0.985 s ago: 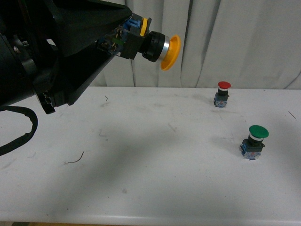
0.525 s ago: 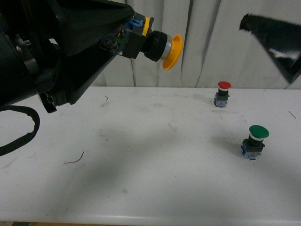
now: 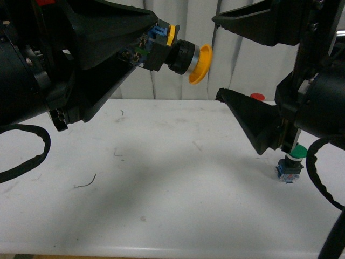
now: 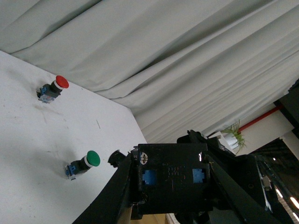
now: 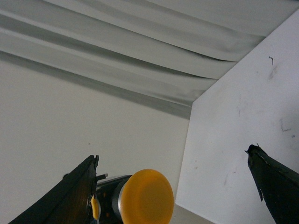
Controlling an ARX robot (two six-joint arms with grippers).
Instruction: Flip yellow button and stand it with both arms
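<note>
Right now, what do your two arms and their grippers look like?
Both are bulky and matte black. The left gripper and right gripper each have two broad wedge-shaped black fingers tapering to blunt tips. A ribbed black cable hangs from the left arm, another from the right arm.

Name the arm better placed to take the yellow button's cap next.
Right. The right pincer is open, facing the cap of the yellow button; the left pincer is shut on its block.

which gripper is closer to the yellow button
Left. The left gripper is shut on the yellow button; the right gripper is open, facing its cap across a gap.
</note>
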